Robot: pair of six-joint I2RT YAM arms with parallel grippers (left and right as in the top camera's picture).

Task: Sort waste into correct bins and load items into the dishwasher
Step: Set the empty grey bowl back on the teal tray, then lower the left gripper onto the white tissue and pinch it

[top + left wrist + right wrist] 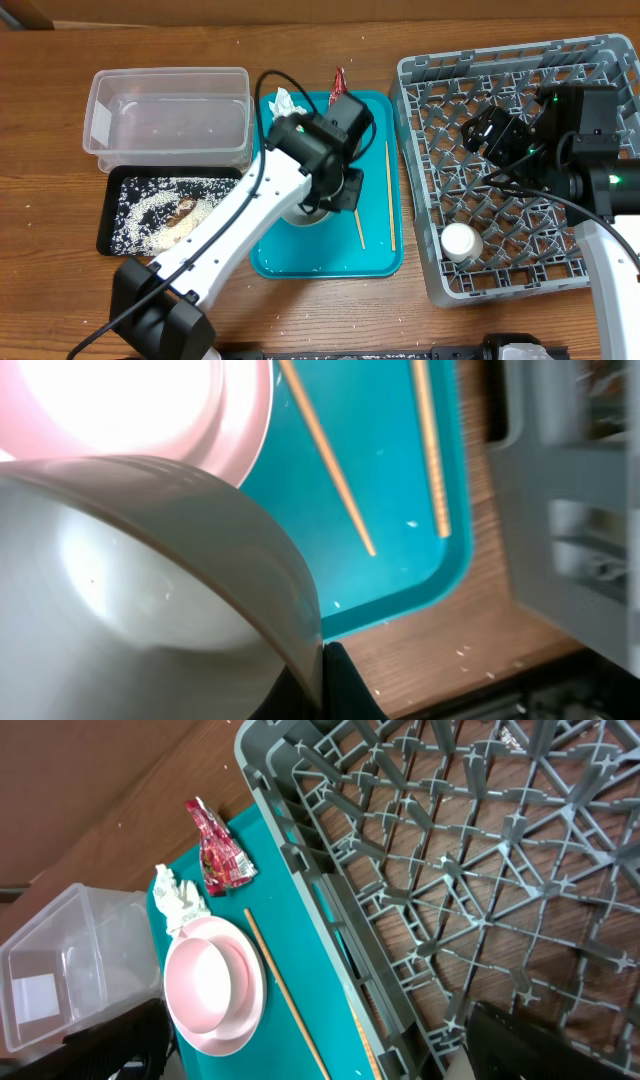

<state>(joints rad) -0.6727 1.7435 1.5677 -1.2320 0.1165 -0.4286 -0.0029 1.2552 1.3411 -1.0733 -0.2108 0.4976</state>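
Observation:
My left gripper is shut on the rim of a small white bowl, one finger inside and one outside, over the teal tray. Beside the bowl lies the pale-pink plate. Two wooden chopsticks lie on the tray's right side. A crumpled tissue and a red wrapper sit at the tray's far edge. My right gripper hangs open and empty above the grey dish rack, which holds a small white cup. One of its fingers shows over the rack floor.
A clear plastic tub stands at the back left. In front of it a black tray holds rice grains and a brown scrap. Stray rice grains dot the wood in front of the teal tray. The rack fills the right side.

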